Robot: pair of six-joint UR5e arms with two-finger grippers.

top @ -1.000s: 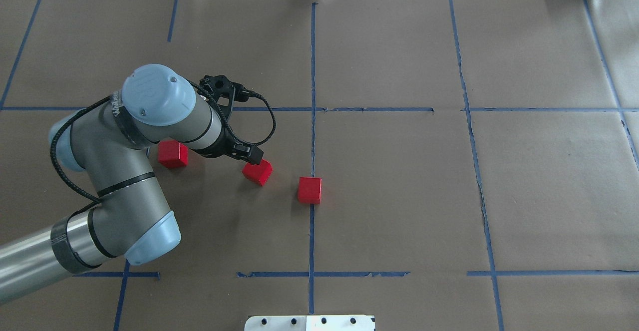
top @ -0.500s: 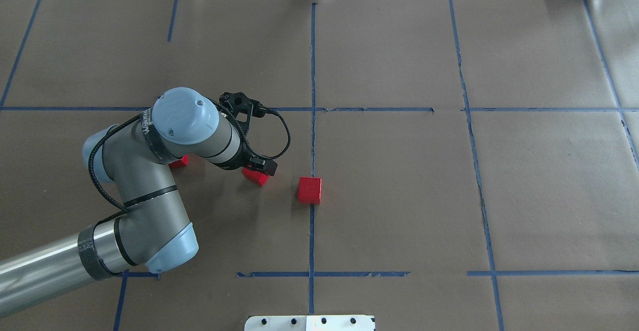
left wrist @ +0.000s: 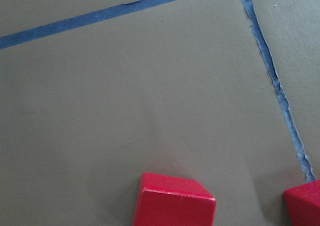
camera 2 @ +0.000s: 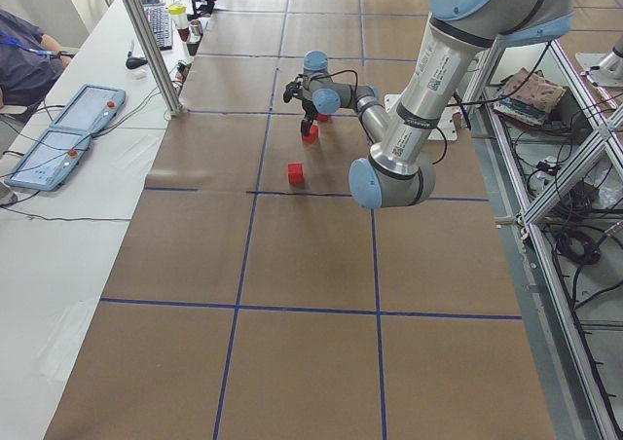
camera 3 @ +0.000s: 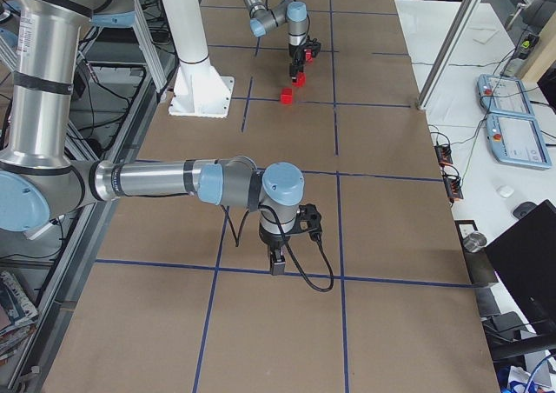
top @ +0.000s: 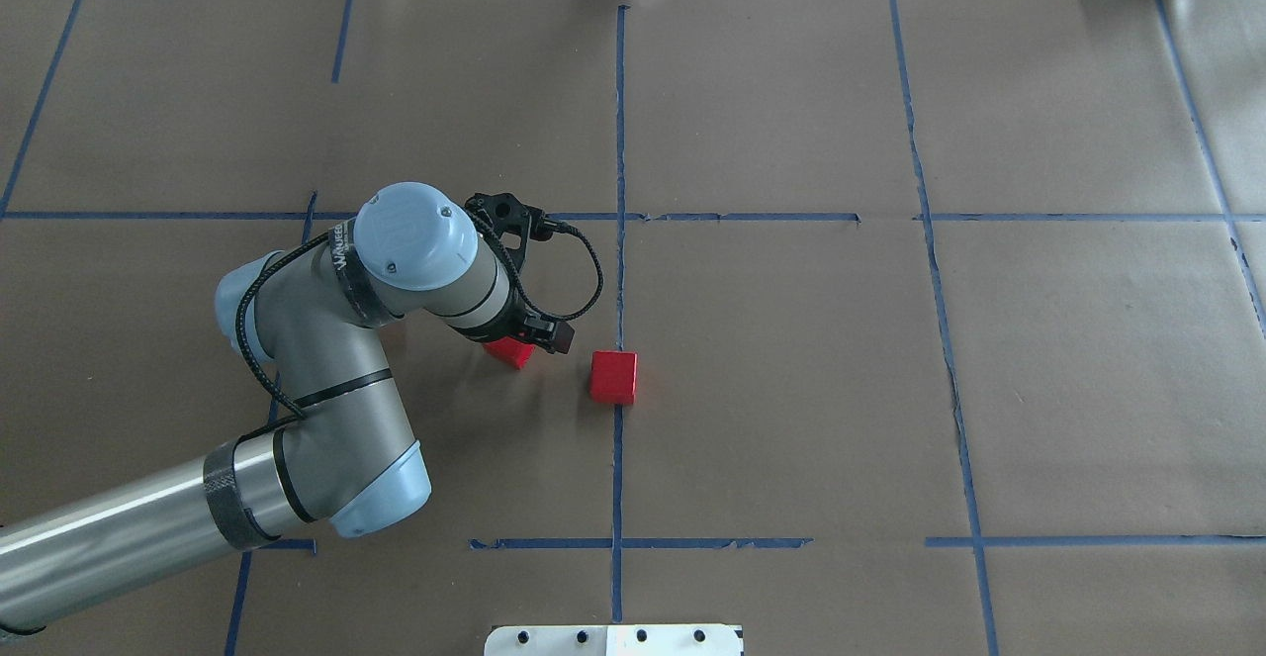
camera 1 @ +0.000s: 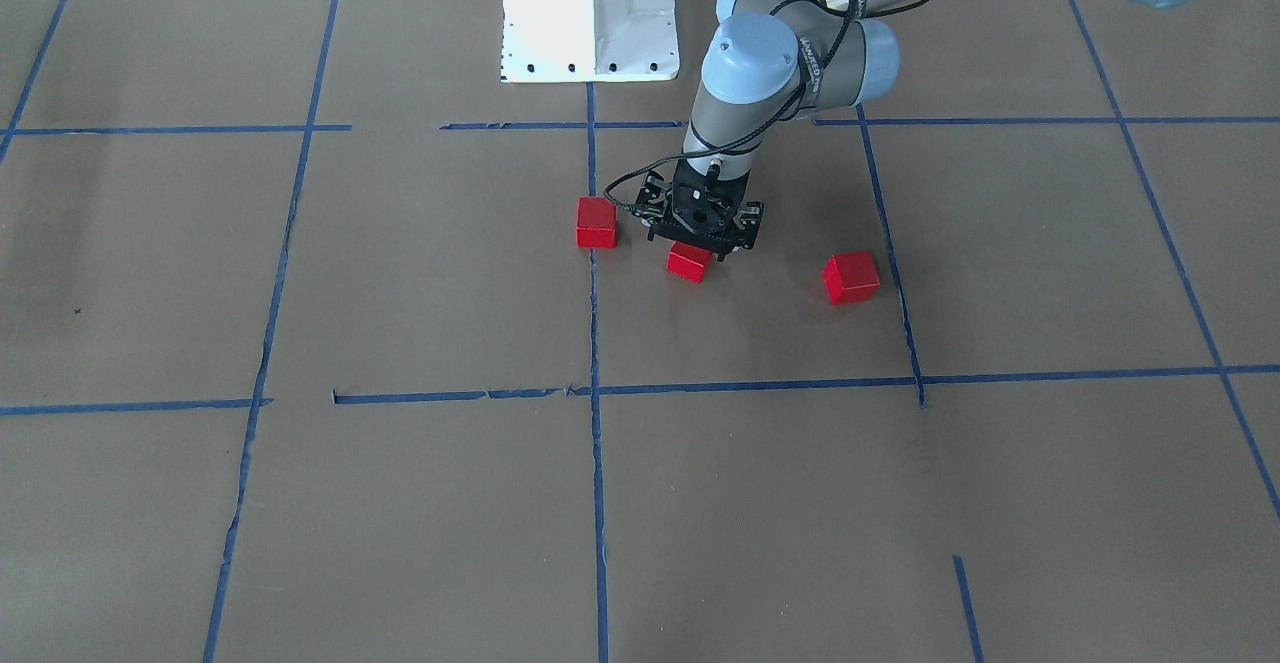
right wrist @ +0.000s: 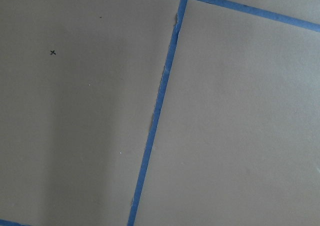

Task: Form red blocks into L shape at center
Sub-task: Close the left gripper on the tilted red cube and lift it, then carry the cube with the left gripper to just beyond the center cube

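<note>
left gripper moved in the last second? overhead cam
Yes. In the overhead view the left gripper has shifted right, toward the vertical blue tape line, and is now right by the middle red block.

Overhead and front cameras opposed, sharing center [top: 752, 379]

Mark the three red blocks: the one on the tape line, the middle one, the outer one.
Line block [top: 613, 372]: overhead view, top face.
Middle block [camera 1: 689, 262]: front-facing view, middle of its visible part.
Outer block [camera 1: 850, 267]: front-facing view, top face.
</note>
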